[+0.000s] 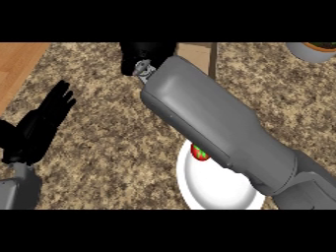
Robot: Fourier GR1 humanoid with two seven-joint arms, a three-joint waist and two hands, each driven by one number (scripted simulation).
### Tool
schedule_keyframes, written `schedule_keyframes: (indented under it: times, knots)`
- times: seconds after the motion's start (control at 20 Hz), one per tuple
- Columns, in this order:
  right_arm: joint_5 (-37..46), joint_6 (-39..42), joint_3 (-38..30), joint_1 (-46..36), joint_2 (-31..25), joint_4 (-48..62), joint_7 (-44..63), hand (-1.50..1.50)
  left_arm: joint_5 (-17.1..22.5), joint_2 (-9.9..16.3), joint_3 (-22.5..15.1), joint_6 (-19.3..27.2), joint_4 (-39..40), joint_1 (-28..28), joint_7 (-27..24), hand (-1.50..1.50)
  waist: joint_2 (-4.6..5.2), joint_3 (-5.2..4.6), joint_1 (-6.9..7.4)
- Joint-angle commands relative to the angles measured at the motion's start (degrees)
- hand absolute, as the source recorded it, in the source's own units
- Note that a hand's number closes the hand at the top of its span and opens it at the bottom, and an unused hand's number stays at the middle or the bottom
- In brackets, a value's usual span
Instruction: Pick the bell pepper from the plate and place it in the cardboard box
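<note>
starting at the left, a strip of wooden floor (10,69) is seen beyond the edge of the speckled granite counter (105,147). the left hand (43,120) is shown resting there near the left edge, fingers straight and spread, nothing held. toward the middle, the right forearm (214,128) is stretched diagonally from the lower right up to the top centre, where the right hand (147,56) is placed at the cardboard box (198,54), of which only a brown corner is shown. its fingers appear curled, but whether anything is gripped cannot be told, because the hand is dark and partly cut off at the top. below the forearm, a white plate (214,189) is set on the counter, and the bell pepper (199,152), red with a green patch, is seen lying at the plate's upper rim, mostly hidden under the arm. the pepper is therefore judged to be not yet picked. for the step to be done well, the right hand would need to be drawn back over the plate and lowered onto the pepper with fingers opened first, since the forearm itself blocks the view of it. at the far upper right, a grey pot (315,50) is seen, well apart from the plate and unlikely to be in the way.
</note>
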Motion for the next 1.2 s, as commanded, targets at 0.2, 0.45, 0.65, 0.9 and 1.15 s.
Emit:
schedule_keyframes:
  times: [0.2, 0.45, 0.65, 0.9, 1.15]
  knots:
    - [0.29, -7.1, -0.97, -9.27, 0.41, 10.16, 10.55, 1.5, 0.03, -0.2, 0.97, 0.86, -1.62, 2.17, -0.52, 0.0, -0.16, 0.05, -2.49]
    - [-0.08, -8.45, -2.65, -9.31, 0.41, 18.61, 3.27, 1.5, 1.37, 1.85, 3.04, 0.95, -3.09, 1.81, 2.4, 0.0, -0.22, 0.16, -4.61]
    - [-0.03, -12.55, -3.28, -9.21, 0.42, 22.21, 0.9, 1.5, 0.45, -0.26, 2.37, 0.84, -3.94, 7.13, -1.77, 0.0, -0.28, 0.17, -4.94]
    - [-0.82, -17.88, -3.51, -7.15, 0.42, 26.91, -5.54, 1.5, -0.29, 0.53, 2.7, 2.41, -0.59, 1.45, 0.74, 0.0, 0.05, 0.17, -5.46]
    - [-0.3, -23.76, -5.65, -4.18, 0.43, 32.67, -9.96, 1.5, 0.98, 1.05, 3.13, 0.37, -3.04, 4.5, -0.6, 0.0, 0.01, 0.21, -5.38]
